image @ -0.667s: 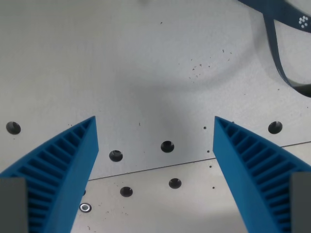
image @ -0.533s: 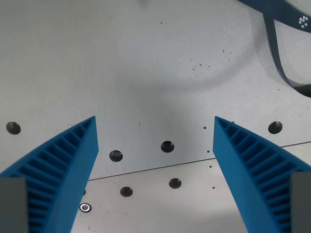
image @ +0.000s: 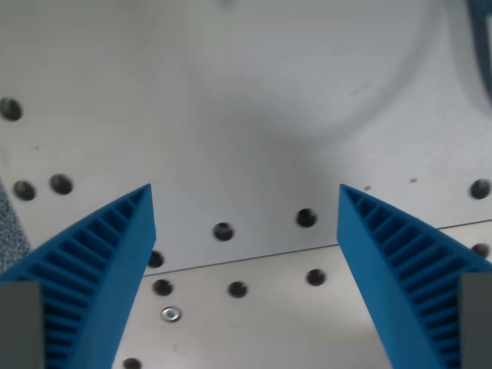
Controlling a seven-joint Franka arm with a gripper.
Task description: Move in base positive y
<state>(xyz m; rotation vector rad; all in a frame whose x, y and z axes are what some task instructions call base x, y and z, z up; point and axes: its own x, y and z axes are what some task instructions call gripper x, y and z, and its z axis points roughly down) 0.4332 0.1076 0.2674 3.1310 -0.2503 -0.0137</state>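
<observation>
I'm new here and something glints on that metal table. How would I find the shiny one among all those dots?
Start at the seam across the table, then go below it toward the wrist view's left blue finger. Beside it sits a small screw: bright and silvery, whereas neighbouring holes are dark.

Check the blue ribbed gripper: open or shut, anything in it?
Open and empty. The blue ribbed gripper has its jaws wide apart, with only the bare grey metal table and its bolt holes visible between them.

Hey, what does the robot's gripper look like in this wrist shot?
The gripper has two bright blue fingers shaped like tapering wedges, with ribbed, slatted inner faces. Each widens toward a grey block at the bottom corners of the picture. No markings or cables show on them.
</observation>
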